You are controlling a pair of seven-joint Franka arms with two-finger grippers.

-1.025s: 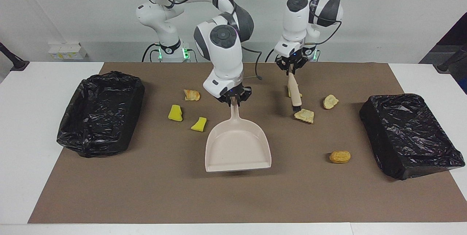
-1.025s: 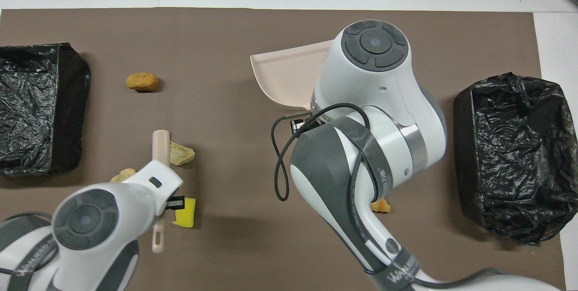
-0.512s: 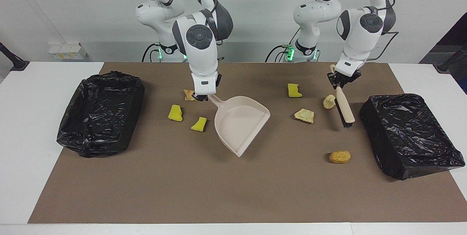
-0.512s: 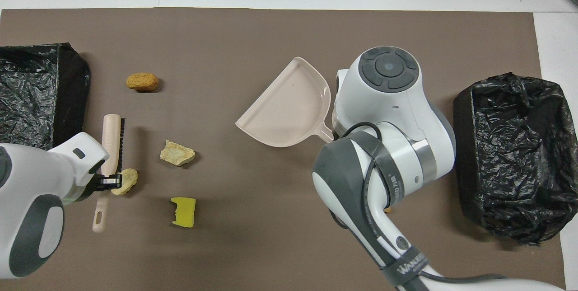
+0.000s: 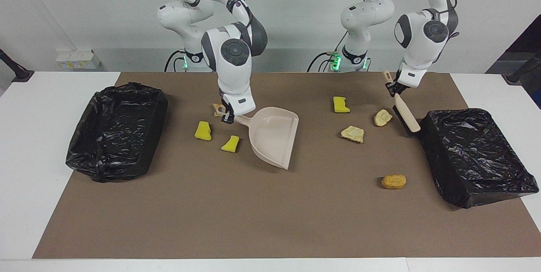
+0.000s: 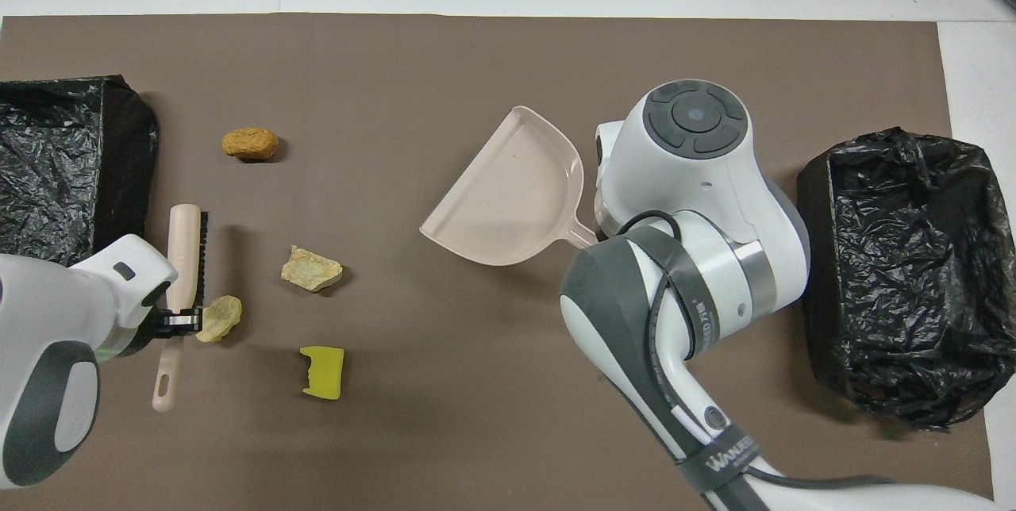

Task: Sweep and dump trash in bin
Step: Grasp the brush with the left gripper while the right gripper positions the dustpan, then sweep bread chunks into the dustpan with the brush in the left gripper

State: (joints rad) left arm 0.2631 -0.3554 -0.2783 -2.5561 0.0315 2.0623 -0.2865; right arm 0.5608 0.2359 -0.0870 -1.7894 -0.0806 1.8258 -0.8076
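We are looking at a brown mat spread over the white surface, and we are taking the dustpan as our landmark, sitting near the middle of the mat. The right gripper is holding its handle, fingers shut tight on it, with the pan's open mouth turning toward the left arm's end. The trash is lying scattered: we are seeing two yellow sponge chunks just beside the dustpan toward the right arm's end, and an orange-brown lump peeking out by the gripper there. Toward the left arm's end from the dustpan, a third yellow chunk, a tan lump and a paler lump are lying apart, and an orange-brown lump is lying farther from the robots than these. The left gripper is clamping the brush by its handle, fingers shut on it, the bristles hanging just beside the paler lump. Well apart from the dustpan, a black-lined bin is sitting at the left arm's end and another black-lined bin at the right arm's end.
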